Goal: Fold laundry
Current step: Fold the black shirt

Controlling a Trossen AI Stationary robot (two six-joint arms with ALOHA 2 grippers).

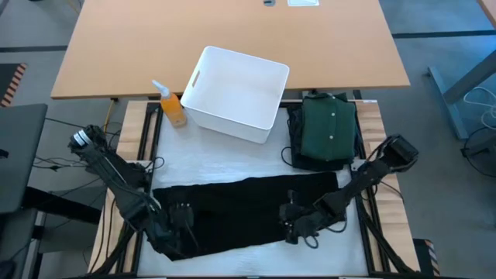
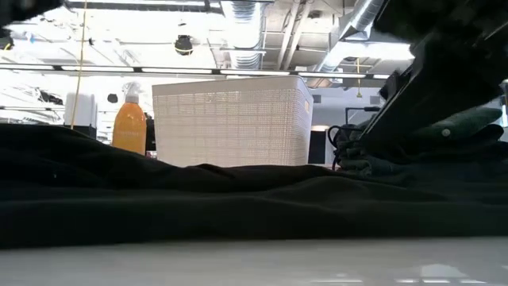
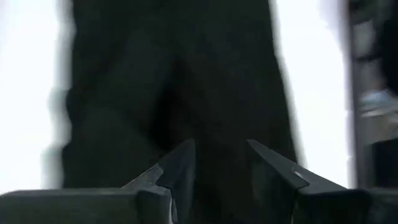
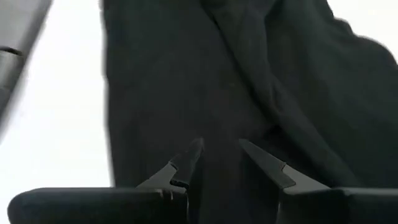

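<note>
With both grippers low over the black garment (image 1: 240, 213), left gripper (image 3: 219, 163) and right gripper (image 4: 219, 158) parted, empty; each should pinch the cloth edge directly beneath, evenly.

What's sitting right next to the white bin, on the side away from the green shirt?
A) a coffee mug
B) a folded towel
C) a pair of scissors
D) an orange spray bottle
D: the high view shows an orange spray bottle standing beside the white bin, opposite the green shirt.
</note>
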